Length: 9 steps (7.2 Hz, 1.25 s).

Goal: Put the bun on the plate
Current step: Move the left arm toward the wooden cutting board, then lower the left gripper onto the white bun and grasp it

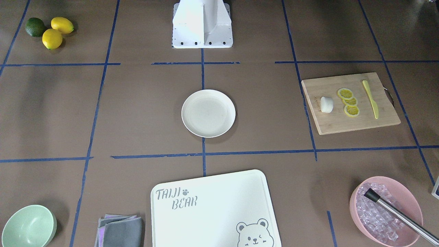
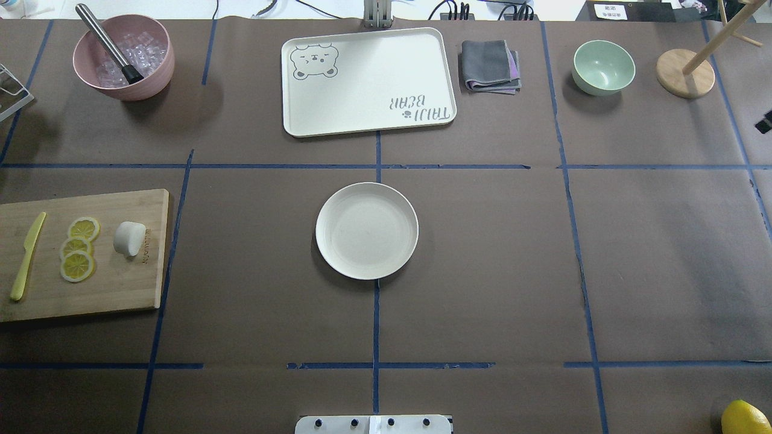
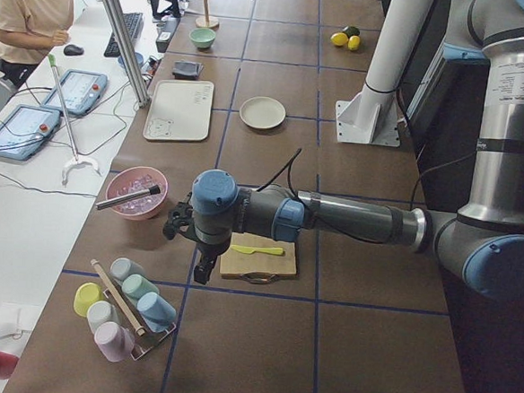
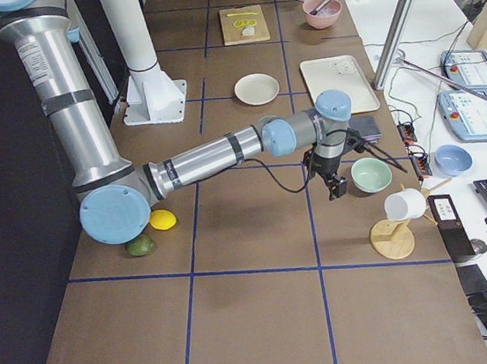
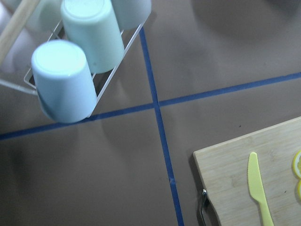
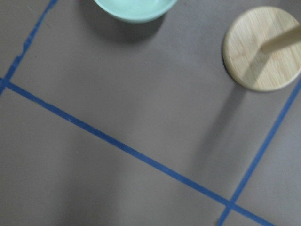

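Exterior right shows bun (image 4: pixel 248 30) well apart from right end effector (image 4: pixel 339 189).

A robotics lab: a worktop (image 2: pixel 482 271) papered brown and gridded with blue tape (image 2: pixel 376 319), robot arms (image 3: pixel 350 219) by a white pedestal (image 1: pixel 202 24), and a person (image 3: pixel 28 5) beside teach pendants (image 3: pixel 79 90) on a desk (image 3: pixel 18 206).

The plate (image 2: pixel 367 231) lies at the middle of the table (image 2: pixel 482 271). Well to the plate's left, by the robot's sides, a cutting board (image 2: pixel 120 289) carries the bun (image 2: pixel 129 239) nearest the plate, then three overlapping lemon slices (image 2: pixel 78 248), then a knife (image 2: pixel 27 256) farthest out. Beyond the plate lies a tray (image 2: pixel 368 90), beyond and right a folded cloth (image 2: pixel 490 66) and a bowl (image 2: pixel 603 75), beyond and left a bowl of ice (image 2: pixel 157 78), and three whole fruits (image 1: pixel 52 38) far right, nearer the robot.
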Available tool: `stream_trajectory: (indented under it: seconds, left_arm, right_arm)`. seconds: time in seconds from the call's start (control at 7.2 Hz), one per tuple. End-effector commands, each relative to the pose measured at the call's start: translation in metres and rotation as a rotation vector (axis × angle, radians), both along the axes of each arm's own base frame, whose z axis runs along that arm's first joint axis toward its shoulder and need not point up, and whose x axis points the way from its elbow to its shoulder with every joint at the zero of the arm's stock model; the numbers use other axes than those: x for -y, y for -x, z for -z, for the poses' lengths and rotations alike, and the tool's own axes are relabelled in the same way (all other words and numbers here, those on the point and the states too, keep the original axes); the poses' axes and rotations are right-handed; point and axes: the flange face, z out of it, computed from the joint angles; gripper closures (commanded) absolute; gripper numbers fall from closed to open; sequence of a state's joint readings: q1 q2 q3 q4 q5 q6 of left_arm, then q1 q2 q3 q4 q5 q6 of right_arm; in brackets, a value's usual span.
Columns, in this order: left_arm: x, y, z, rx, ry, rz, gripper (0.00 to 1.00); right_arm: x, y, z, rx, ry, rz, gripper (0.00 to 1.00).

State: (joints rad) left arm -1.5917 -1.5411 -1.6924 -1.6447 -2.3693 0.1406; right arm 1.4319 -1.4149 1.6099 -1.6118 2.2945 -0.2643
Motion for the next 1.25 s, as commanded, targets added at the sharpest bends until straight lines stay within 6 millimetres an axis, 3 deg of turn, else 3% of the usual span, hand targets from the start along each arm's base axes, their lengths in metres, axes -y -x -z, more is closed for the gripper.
stream_trajectory:
  seconds: [0.0, 0.14, 0.28, 0.42, 0.69, 0.97, 1.11]
  left_arm:
    - [0.006, -0.02, 0.011, 0.0, -0.049, -0.039, 0.0]
    - [0.007, -0.032, 0.016, -0.013, -0.05, -0.057, 0.0]
    - [0.01, -0.062, 0.028, -0.046, -0.003, -0.049, 0.0]
    - [0.011, -0.108, 0.054, -0.069, 0.016, -0.032, 0.0]
    - [0.001, -0.201, 0.078, -0.126, 0.068, -0.01, 0.0]
    - [-0.027, -0.321, 0.095, -0.084, 0.064, 0.044, 0.0]
    - [-0.037, -0.359, 0.106, -0.075, 0.059, 0.035, 0.0]
  right_arm:
    - [-0.088, -0.076, -0.088, 0.02, 0.132, -0.094, 0.0]
    - [-0.13, -0.079, -0.098, 0.016, 0.177, -0.119, 0.0]
    - [-0.14, -0.079, -0.081, 0.014, 0.169, -0.147, 0.0]
    - [-0.145, -0.079, -0.071, 0.018, 0.189, -0.189, 0.0]
    - [-0.144, -0.079, -0.068, 0.02, 0.188, -0.192, 0.0]
    - [-0.145, -0.079, -0.069, 0.018, 0.189, -0.193, 0.0]
    - [-0.144, -0.079, -0.068, 0.018, 0.186, -0.193, 0.0]
